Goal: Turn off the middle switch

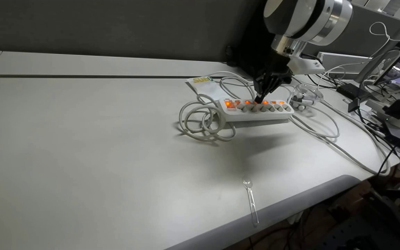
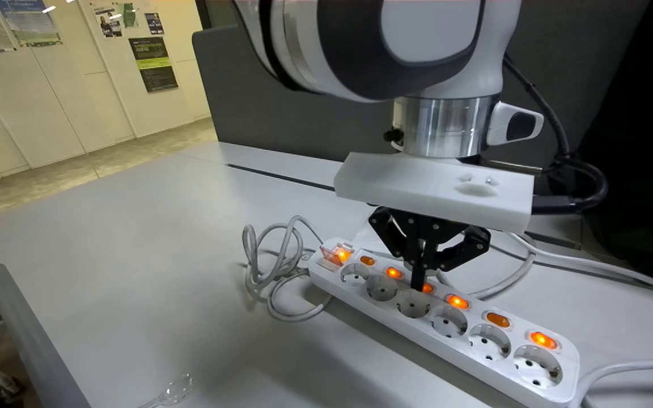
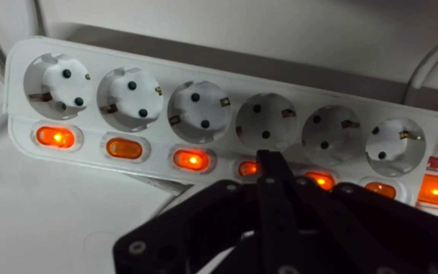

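On the long white power strip (image 3: 236,89), the middle switch (image 3: 248,168) sits partly hidden by the gripper (image 2: 418,281), its visible part glowing, so likely on. The fingers (image 3: 273,166) are clenched together on nothing, probably to make one narrow prod for pressing; whether they touch it I cannot tell.

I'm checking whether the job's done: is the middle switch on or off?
On: in the wrist view, the middle switch glows orange where the gripper leaves it uncovered.
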Motion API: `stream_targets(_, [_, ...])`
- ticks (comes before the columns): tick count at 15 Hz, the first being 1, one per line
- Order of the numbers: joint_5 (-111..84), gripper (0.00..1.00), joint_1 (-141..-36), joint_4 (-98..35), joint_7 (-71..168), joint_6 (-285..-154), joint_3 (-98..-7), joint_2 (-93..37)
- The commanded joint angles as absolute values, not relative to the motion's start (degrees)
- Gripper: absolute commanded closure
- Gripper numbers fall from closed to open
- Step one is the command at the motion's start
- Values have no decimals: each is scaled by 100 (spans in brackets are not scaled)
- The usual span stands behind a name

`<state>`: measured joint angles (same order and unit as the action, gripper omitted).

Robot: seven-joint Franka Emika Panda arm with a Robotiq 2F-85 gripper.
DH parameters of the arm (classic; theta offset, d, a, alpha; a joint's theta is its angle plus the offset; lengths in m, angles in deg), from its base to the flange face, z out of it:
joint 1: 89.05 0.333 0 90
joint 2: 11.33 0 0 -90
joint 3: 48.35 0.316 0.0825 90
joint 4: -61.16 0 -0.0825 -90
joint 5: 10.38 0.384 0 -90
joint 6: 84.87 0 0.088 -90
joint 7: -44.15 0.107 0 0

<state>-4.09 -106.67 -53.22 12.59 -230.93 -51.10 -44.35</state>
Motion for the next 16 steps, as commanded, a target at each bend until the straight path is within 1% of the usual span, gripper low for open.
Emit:
stream_targets(1, [-592, 100, -10731, -5049, 1407, -22888, -5050, -4605])
stream_targets(12, [-1258, 100, -10313, -4821, 2270, -22912, -5349, -5005])
stream_targets(16, [-991, 100, -10584, -4841, 1924, -22297, -5036, -4808])
